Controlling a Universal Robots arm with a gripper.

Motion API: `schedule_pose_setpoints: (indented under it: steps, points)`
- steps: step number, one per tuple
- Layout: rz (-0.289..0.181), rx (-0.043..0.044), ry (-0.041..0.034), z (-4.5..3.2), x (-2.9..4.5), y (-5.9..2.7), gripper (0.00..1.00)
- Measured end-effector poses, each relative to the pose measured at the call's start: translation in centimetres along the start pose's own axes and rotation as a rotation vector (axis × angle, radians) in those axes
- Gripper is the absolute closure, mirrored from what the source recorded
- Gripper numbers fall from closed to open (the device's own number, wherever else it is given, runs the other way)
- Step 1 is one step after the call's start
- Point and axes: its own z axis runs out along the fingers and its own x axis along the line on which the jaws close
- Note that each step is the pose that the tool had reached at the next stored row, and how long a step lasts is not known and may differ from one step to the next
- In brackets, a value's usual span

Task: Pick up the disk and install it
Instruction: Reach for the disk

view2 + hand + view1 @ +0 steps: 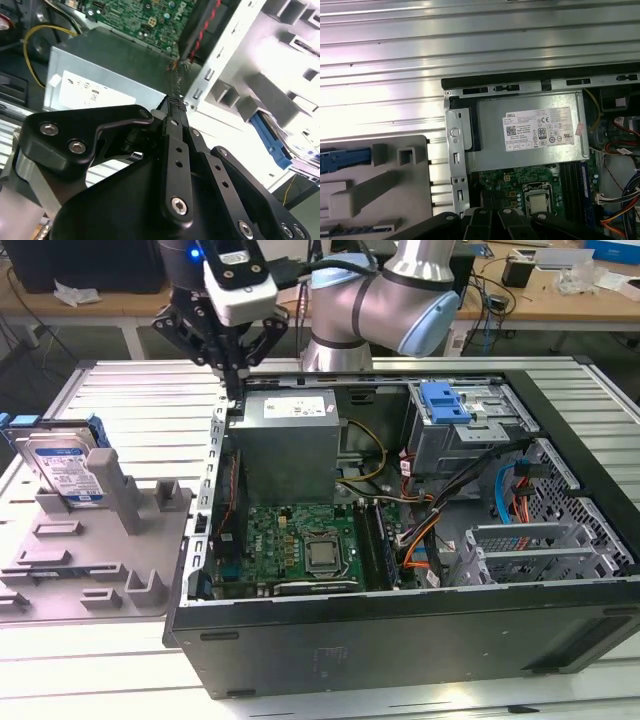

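Black gripper (234, 390), fingers pinched together on nothing, hovers at the open black computer case's (400, 640) edge, while the flat silver blue-bracketed disk (62, 468) stands upright in the grey plastic holder (120, 570), exterior view's left.

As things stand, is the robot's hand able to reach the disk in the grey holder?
Probably yes. The disk stands upright in the grey holder beside the computer case, open from above. The hand hovers over the case's corner, empty, with nothing between them.

Jaws pressed together, tips over the power-supply box (115, 65) edge — the disk (272, 142) sits well apart.
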Motion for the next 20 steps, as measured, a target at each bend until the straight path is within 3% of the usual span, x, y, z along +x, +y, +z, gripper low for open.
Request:
schedule_pose_setpoints:
  steps: [20]
  points:
    - [0.021,0.0005,-0.001,0.12,6.04,0.54,0.89]
